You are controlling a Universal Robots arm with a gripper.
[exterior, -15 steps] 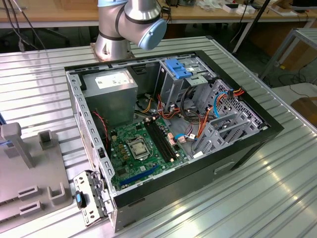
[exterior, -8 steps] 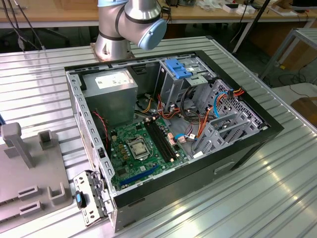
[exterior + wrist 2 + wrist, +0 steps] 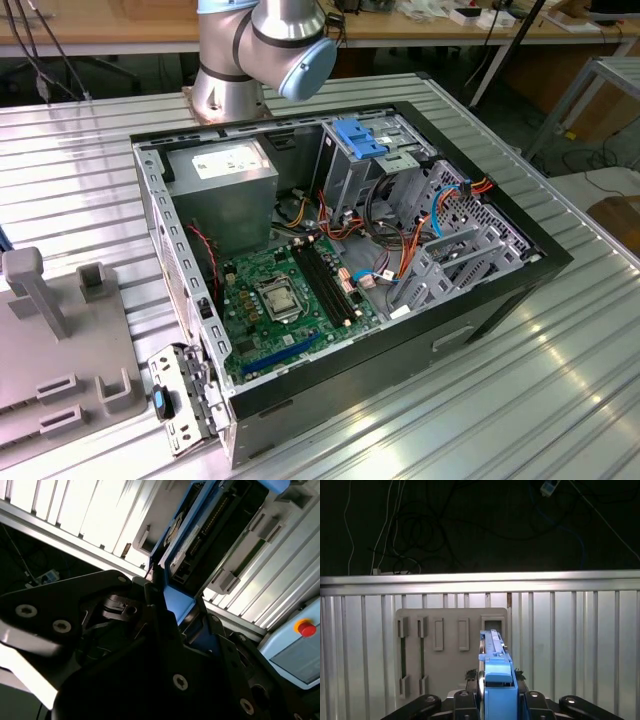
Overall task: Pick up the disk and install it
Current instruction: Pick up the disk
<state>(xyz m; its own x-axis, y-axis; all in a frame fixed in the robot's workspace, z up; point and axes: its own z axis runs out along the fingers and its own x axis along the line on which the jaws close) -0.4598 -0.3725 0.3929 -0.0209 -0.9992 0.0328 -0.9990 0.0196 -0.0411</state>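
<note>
In both wrist views my gripper [image 3: 497, 696] [image 3: 172, 607] is shut on the disk. In the first wrist view the disk [image 3: 494, 652] is seen edge-on, with its bright blue carrier upright between the dark fingers [image 3: 464, 700]. It hangs above a grey fixture plate [image 3: 445, 635] on the ribbed metal table. The second wrist view shows the disk's [image 3: 212, 525] dark body framed in blue, reaching out beyond the fingers [image 3: 150, 630]. In the exterior view the open computer case [image 3: 500, 300] lies on the table, its grey drive cage [image 3: 450, 255] toward the exterior view's right.
Inside the case are a green motherboard [image 3: 290, 300], a grey power supply [image 3: 225, 180], a light-blue latch plate [image 3: 360, 138] and several loose cables. A grey fixture [image 3: 60, 340] stands at the exterior view's left. The arm's base [image 3: 240, 60] stands behind the case. A red stop button [image 3: 306, 628] is nearby.
</note>
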